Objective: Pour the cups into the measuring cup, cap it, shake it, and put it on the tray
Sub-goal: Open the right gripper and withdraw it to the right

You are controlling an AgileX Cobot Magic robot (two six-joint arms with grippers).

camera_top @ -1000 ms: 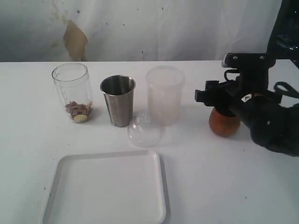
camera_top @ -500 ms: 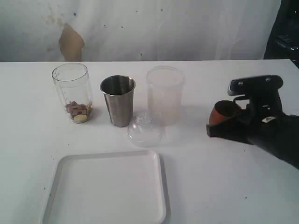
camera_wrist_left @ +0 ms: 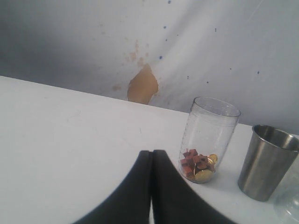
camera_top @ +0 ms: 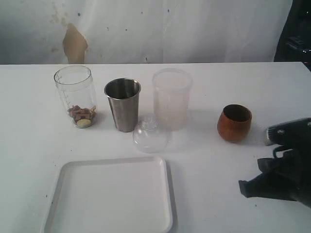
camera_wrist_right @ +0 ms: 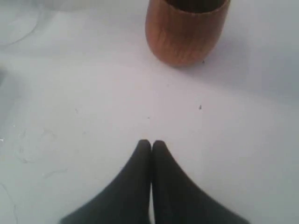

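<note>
- On the right side of the counter [camera_top: 218, 87], the wooden cup [camera_top: 234, 124] stands upright and free, and what shows of its inside looks dark and empty.
- The right end effector [camera_wrist_right: 151, 147] hangs low near that cup, apart from it, its fingers pressed together on nothing.
- The left end effector [camera_wrist_left: 152, 156] is likewise pressed together and empty, hovering well away from the measuring cup [camera_top: 74, 94].
- The measuring cup stands uncapped at the left end of the row, with reddish-brown chunks and a few gold-coloured pieces at its bottom.
- Just beside it is the steel tumbler [camera_top: 123, 107]; whether anything is inside cannot be told from here.
- My judgement: the tumbler is the next pour. Whichever end effector takes it must spread its fingers first, then grip mid-wall, since the polished taper could slip upward.
- Tilt slowly with the tumbler's lip over the measuring cup's narrow mouth; the two stand close, so a careless swing could knock the measuring cup over.
- The clear domed lid [camera_top: 149, 137] lies in front of the frosted container [camera_top: 171, 99], ready for capping.
- The tray [camera_top: 114, 199] waits in front, bare.
</note>
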